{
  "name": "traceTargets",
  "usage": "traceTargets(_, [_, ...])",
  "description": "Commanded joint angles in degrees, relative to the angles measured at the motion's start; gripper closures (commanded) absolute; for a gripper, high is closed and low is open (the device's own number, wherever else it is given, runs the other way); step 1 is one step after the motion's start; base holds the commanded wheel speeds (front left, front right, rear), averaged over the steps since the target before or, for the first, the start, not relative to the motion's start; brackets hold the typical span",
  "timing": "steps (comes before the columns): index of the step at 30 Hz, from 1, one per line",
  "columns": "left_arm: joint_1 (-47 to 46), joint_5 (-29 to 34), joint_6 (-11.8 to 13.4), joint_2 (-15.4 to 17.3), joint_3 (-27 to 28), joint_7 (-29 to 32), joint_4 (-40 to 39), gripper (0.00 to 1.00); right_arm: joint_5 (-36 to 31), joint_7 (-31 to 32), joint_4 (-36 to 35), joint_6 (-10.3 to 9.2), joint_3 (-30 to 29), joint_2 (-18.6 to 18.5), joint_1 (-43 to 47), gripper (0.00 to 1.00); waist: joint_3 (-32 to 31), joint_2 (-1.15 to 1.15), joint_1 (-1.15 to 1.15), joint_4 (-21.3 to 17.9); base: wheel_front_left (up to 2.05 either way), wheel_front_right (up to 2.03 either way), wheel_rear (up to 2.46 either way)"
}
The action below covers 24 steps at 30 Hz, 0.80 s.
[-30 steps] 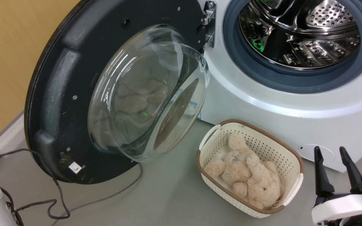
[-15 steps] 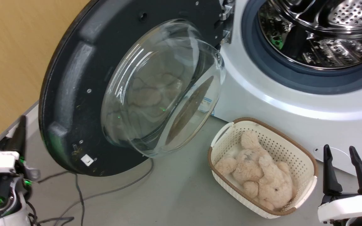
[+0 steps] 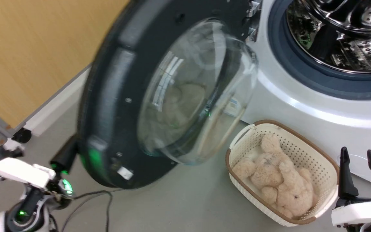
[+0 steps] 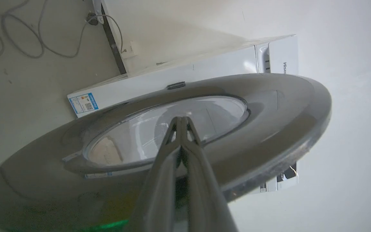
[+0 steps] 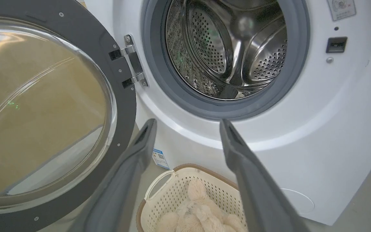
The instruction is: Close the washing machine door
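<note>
- Washing machine door [image 3: 121, 96]: open, hung on a metal hinge [image 5: 130, 64] at the left of the drum mouth in the head view. Stands out at an angle from the white front; blurred in that view.
- Clear glass bowl [image 3: 198, 93] bulging from its inner side toward the machine; glossy outer face in sight from the left wrist view.
- Left gripper [image 4: 181, 120]: behind the door, at its outer face. Fingers [image 4: 172, 167] pressed together with nothing between them, tips lying over the window; touching or just short of it, cannot tell.
- In the head view, one dark left finger poking out from behind the door's lower left rim, with a green glow on the rim beside it.
- Washing machine [image 3: 301, 106]: white front-loader right of the door, mouth uncovered, perforated steel drum [image 3: 343, 32] ringed by a grey gasket [image 3: 301, 74].
- Small blue sticker [image 5: 159, 158] low on the front, below the hinge; round cap [image 5: 296, 199] low at the right.
- Basket [image 3: 304, 151]: cream with a brown rim, on the floor [image 3: 188, 199] just in front of the machine, near the glass bowl's lower edge but apart from it.
- Beige plush toy [image 3: 282, 180] lying inside the basket.
- Right gripper [image 3: 357, 150]: low at the right, beside the basket, well apart from the door. Fingers spread, empty, pointing toward the machine front.
- Grey cable [image 3: 108, 206] on the floor below the door; wood-coloured wall [image 3: 37, 48] beyond.
</note>
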Motion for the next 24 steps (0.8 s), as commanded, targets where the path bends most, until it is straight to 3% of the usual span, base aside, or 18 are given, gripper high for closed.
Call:
traceTargets(1, [1.6, -3.0, -0.5, -0.4, -1.7, 2.1, -2.0, 1.00, 0.6, -0.7, 0.5, 0.04, -0.4, 0.2, -1.2, 0.00, -0.1, 0.00, 0.00, 0.6, 0.00, 0.00, 0.00])
traceTargets(7, [6.8, -7.5, -0.9, -0.6, -10.3, 7.0, -12.3, 1.00, 1.9, -1.4, 1.0, 0.05, -0.9, 0.3, -1.4, 0.00, -0.6, 0.00, 0.00, 0.9, 0.00, 0.00, 0.00])
traceTargets(11, [9.5, -6.7, -0.9, -0.6, -17.3, 6.7, -17.4, 1.00, 2.0, -1.4, 1.1, 0.05, -0.8, 0.3, -1.5, 0.00, -0.8, 0.00, 0.00, -0.9, 0.00, 0.00, 0.00])
traceTargets(17, [10.0, -5.7, -0.9, -0.6, -27.2, 4.4, -19.8, 1.00, 2.2, -1.4, 1.3, 0.05, -0.2, 0.3, -2.3, 0.00, -0.6, 0.00, 0.00, -5.9, 0.00, 0.00, 0.00])
traceTargets(24, [7.3, -3.7, -0.9, -0.7, -35.2, -2.8, -17.6, 1.00, 2.5, -1.4, 1.5, 0.05, -0.3, 0.3, -2.5, 0.00, -0.3, 0.00, 0.00, -13.5, 0.00, 0.00, 0.00])
